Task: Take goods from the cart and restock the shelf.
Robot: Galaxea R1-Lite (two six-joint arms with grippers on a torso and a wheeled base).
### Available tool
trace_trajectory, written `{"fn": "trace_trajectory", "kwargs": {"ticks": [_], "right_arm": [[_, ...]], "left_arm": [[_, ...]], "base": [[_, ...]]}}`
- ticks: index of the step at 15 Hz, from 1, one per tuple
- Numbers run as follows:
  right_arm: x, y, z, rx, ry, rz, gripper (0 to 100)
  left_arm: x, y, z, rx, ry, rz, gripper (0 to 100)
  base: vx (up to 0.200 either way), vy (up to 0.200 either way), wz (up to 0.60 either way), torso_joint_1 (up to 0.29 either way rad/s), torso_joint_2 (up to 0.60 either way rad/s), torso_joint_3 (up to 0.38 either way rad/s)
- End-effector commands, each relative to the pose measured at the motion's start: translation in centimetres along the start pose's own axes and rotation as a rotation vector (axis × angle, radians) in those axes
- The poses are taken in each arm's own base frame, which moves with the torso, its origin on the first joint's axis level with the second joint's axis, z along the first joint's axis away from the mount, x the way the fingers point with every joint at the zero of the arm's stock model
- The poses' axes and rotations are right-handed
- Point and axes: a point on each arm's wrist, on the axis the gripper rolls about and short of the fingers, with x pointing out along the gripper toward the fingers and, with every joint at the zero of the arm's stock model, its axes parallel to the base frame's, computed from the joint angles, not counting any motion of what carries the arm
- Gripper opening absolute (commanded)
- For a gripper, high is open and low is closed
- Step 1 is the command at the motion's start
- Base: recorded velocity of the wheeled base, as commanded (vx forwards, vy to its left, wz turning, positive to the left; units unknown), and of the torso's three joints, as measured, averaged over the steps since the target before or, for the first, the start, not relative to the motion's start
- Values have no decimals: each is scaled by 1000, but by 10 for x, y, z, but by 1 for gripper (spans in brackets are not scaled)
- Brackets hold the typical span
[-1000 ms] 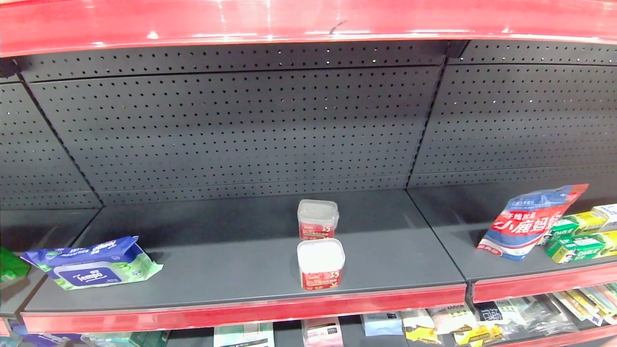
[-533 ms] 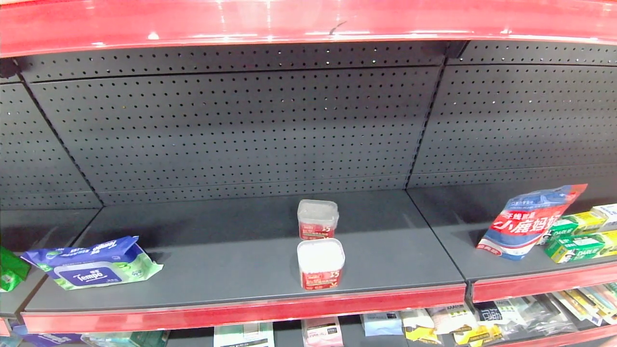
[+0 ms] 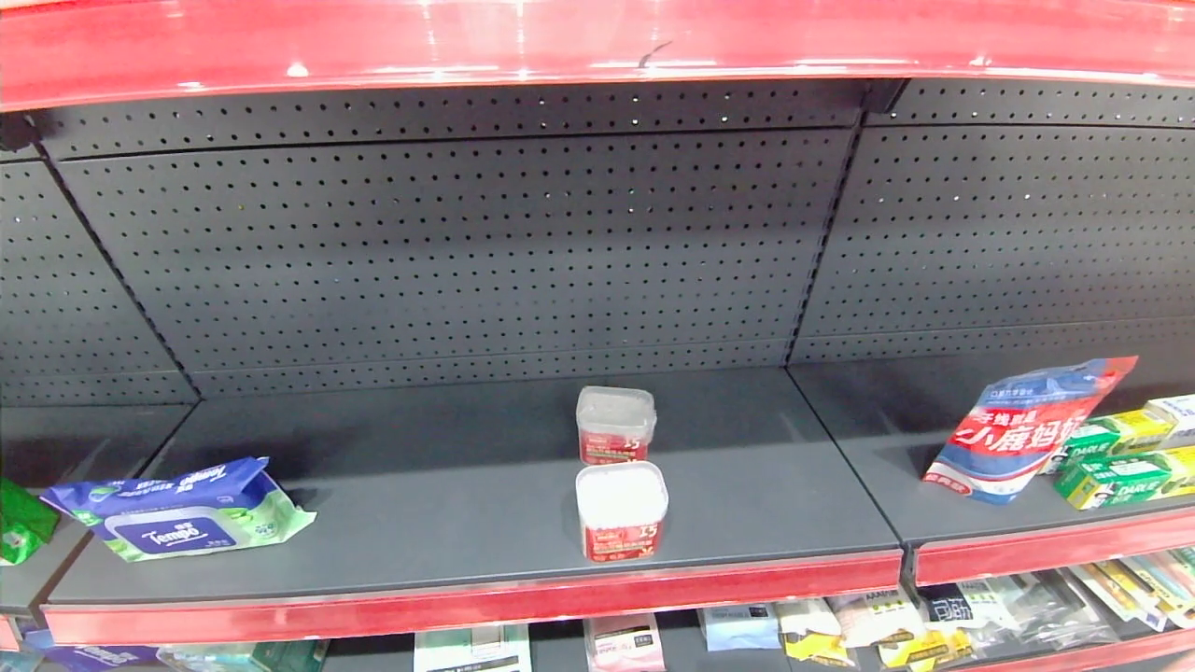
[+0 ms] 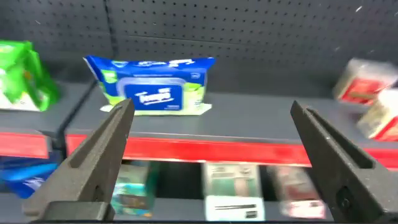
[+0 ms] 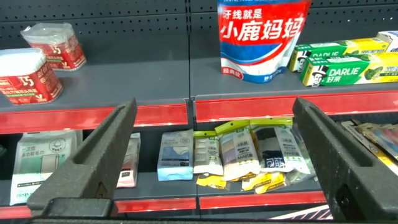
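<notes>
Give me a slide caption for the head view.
Sparse shelf: front tub, back tub, wipes pack left, pouch right.

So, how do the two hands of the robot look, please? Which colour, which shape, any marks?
The left hand has two long fingers. They are dark grey and flat-sided, and they narrow towards the tip like wedges. The right hand has the same form, and its fingers show a rough, grainy surface. Both are plain, without markings.

Even light (glare along top shelf)
</notes>
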Motion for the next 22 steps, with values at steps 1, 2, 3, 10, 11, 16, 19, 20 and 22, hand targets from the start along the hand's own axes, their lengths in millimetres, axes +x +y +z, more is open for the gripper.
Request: {"fn": "trace_trajectory", "kwargs": {"ticks": [1,2,3,10,11,16,19,20,22], "right_arm": [[0,0,0,0,1,0,100],[0,0,0,0,1,0,100],[0,0,0,0,1,0,100],[0,0,0,-1,1,0,100],[0,0,0,-3,1,2,100],[0,0,0,-4,1,2,100],[0,0,0,-4,1,2,100],[0,0,0,-4,1,2,100],[0,0,0,-3,1,0,100]], "left_arm": [[7,-3,1,42,87,90,100],[8,-5,2,49,109,164,100],[8,-6,2,50,116,185,100],[5,-8,2,-4,59,8,100],[5,-9,1,0,64,-42,100],[5,-9,1,31,70,-74,100],[4,-9,1,34,68,-71,100],[5,-9,1,34,70,-71,100],[5,-9,1,33,69,-69,100]], "base": [[0,0,0,0,0,0],[0,0,0,0,0,0],[0,0,0,0,0,0],[0,0,0,0,0,0],[0,0,0,0,0,0],[0,0,120,0,0,1],[0,0,600,1,-1,4],[0,0,600,12,-2,2],[0,0,0,0,0,0]]}}
